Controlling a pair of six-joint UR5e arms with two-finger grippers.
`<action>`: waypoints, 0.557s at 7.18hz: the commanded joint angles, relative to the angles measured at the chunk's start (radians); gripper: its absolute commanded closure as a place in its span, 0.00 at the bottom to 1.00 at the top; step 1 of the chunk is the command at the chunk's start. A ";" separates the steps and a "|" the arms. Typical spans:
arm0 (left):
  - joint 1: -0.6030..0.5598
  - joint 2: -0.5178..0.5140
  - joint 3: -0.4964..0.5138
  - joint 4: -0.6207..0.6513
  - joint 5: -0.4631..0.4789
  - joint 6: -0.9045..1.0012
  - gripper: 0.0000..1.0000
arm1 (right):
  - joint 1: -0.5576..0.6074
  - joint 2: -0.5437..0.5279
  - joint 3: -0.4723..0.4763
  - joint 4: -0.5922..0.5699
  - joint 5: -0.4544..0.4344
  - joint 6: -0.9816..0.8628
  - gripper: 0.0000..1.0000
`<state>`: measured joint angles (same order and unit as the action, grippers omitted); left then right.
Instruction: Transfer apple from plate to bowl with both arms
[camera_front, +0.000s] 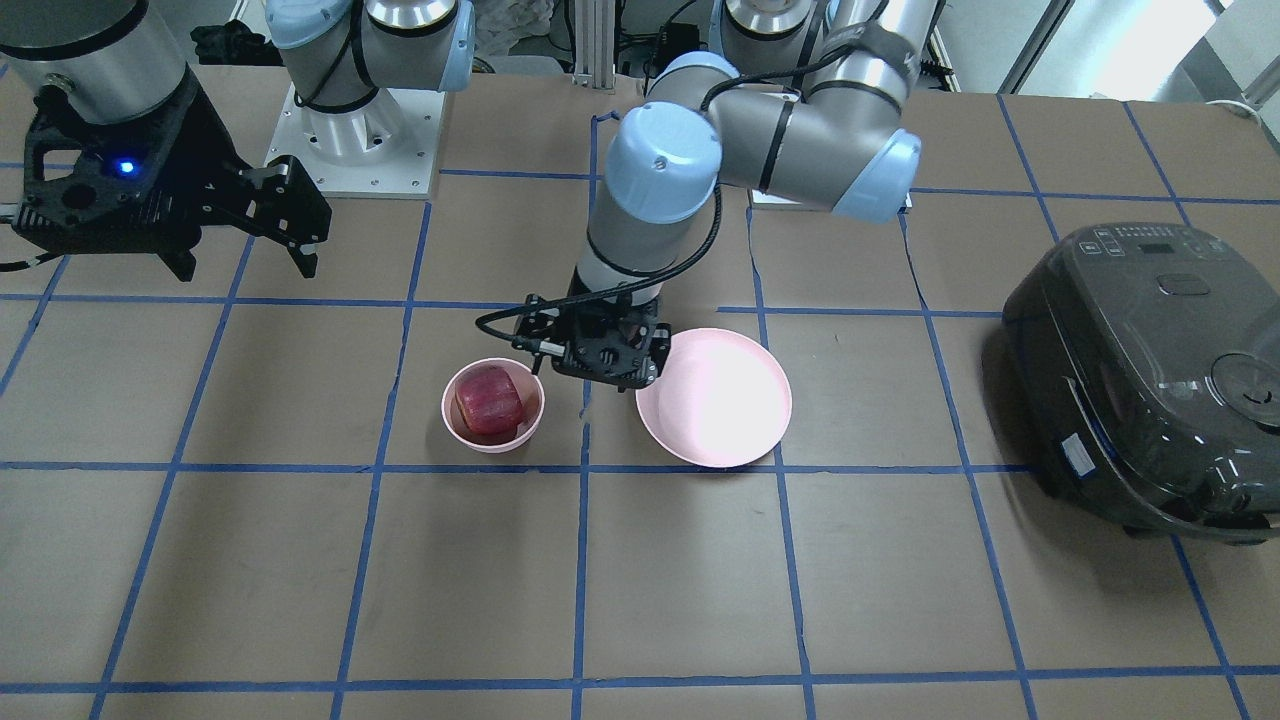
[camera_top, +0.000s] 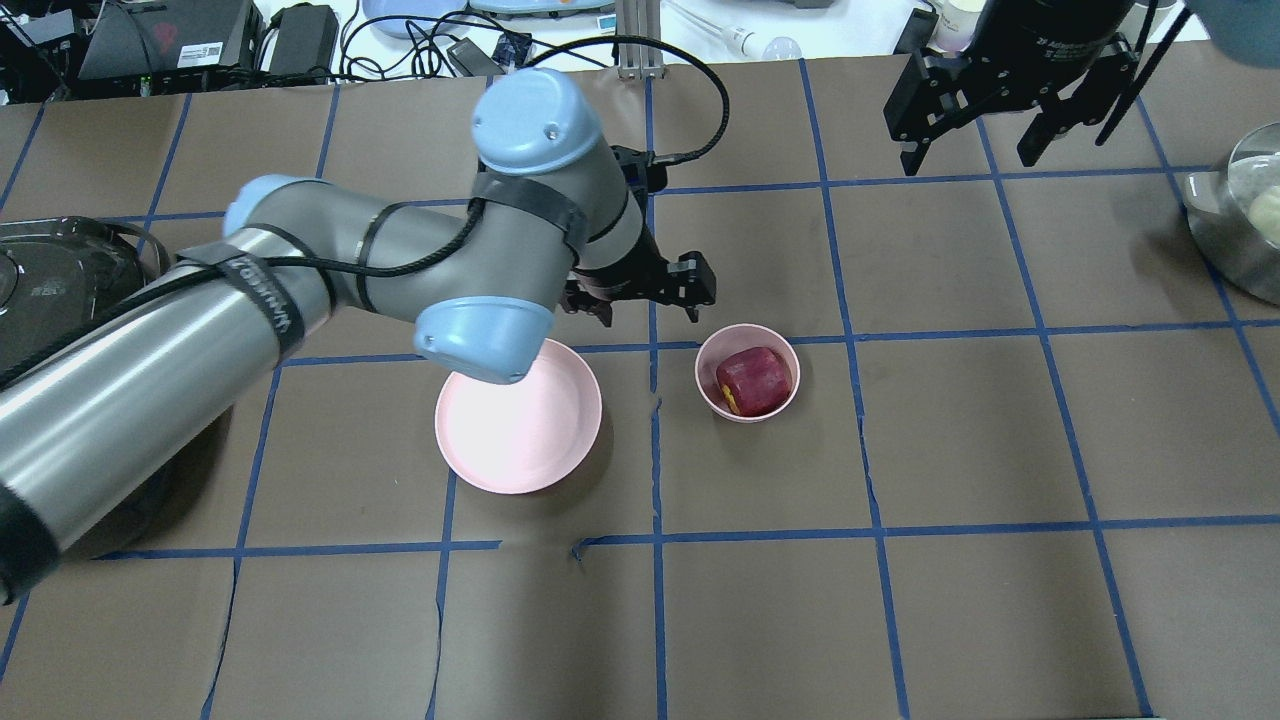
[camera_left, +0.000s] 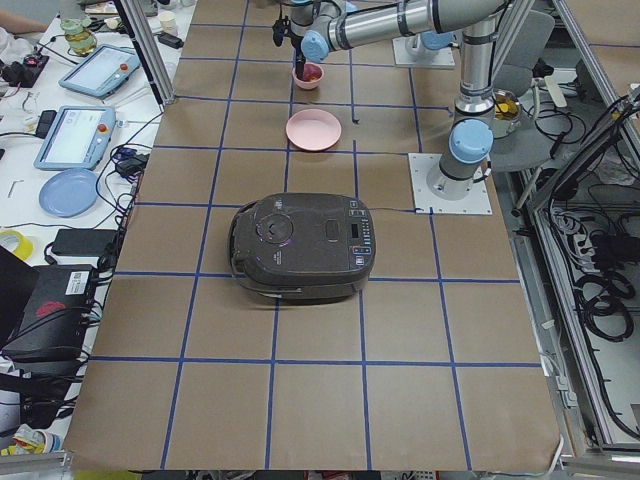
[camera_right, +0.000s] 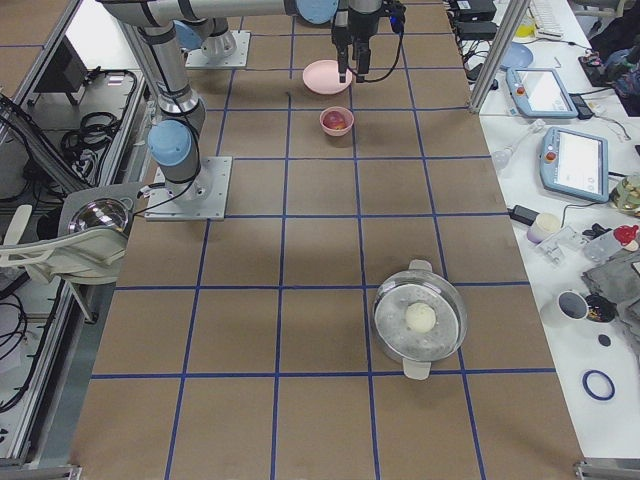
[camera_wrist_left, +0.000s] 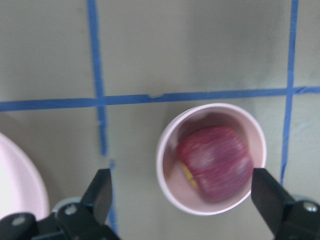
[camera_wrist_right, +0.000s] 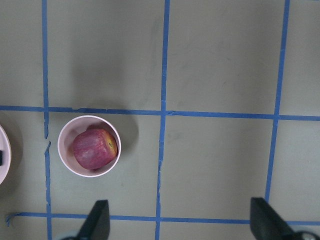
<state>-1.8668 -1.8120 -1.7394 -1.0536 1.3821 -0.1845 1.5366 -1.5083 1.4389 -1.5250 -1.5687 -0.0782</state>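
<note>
The dark red apple (camera_front: 490, 400) (camera_top: 753, 381) (camera_wrist_left: 215, 162) (camera_wrist_right: 94, 148) sits inside the small pink bowl (camera_front: 447, 408) (camera_top: 706, 375) (camera_wrist_left: 162, 165) (camera_wrist_right: 61, 145). The wide pink plate (camera_front: 715, 400) (camera_top: 515, 430) lies empty beside the bowl. My left gripper (camera_front: 605, 372) (camera_top: 648, 310) (camera_wrist_left: 181, 172) is open and empty. It hangs above the table near the gap between plate and bowl, on the side away from the robot. My right gripper (camera_front: 245, 265) (camera_top: 970, 160) (camera_wrist_right: 179, 207) is open and empty, raised high and well away from the bowl.
A black rice cooker (camera_front: 1150, 380) (camera_top: 50, 280) (camera_left: 300, 245) stands on the robot's left end of the table. A steel pot (camera_top: 1240, 220) (camera_right: 420, 320) holding a pale ball stands at the right end. Blue tape lines grid the brown table.
</note>
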 joint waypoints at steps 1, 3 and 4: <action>0.166 0.150 0.007 -0.222 0.005 0.260 0.00 | 0.000 -0.013 0.018 -0.018 -0.011 0.036 0.00; 0.245 0.230 0.108 -0.330 0.177 0.263 0.00 | 0.000 -0.004 0.017 -0.105 -0.001 0.052 0.00; 0.273 0.223 0.177 -0.389 0.175 0.260 0.00 | 0.000 -0.004 0.017 -0.106 -0.002 0.049 0.00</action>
<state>-1.6333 -1.5981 -1.6384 -1.3712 1.5262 0.0711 1.5371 -1.5137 1.4550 -1.6099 -1.5715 -0.0305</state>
